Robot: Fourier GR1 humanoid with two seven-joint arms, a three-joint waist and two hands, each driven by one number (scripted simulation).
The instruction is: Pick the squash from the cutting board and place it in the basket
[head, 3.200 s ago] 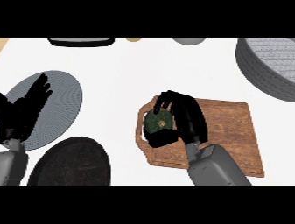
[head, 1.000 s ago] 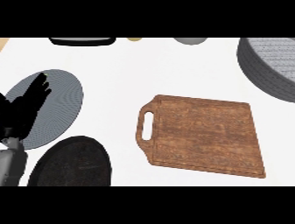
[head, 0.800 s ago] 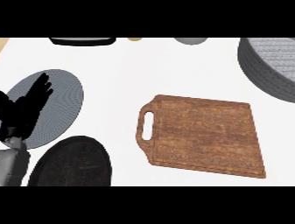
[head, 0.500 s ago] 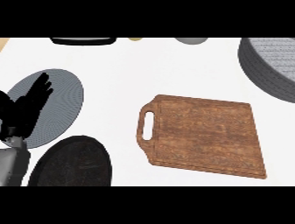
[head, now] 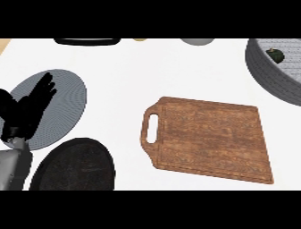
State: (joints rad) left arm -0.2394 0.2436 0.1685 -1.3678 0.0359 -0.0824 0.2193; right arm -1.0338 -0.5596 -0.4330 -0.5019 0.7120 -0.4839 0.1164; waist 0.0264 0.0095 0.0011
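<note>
Nearest the lower edge we record a black plate (head: 73, 165), lying below and slightly right of the left hand's fingers. The left hand (head: 22, 112) rests at the view's left with fingers straight, spread and pointing up, holding nothing. Its fingertips overlap a grey plate (head: 64, 96), but we cannot tell whether they touch it.

Well to the right of the fingers lies the cutting board (head: 209, 138) with its handle slot facing them and nothing on it. Far to the upper right of the fingertips stands the basket (head: 278, 82), and the squash (head: 275, 54) sits inside it on the woven floor. We judge the placement done.

The right hand shows in no view, so we cannot report its fingers.

Residual risks, in our judgement:
- The unseen right hand could catch the basket's rim and shift it.
- If the left fingers drop, they could nudge the grey plate towards the black one.
</note>
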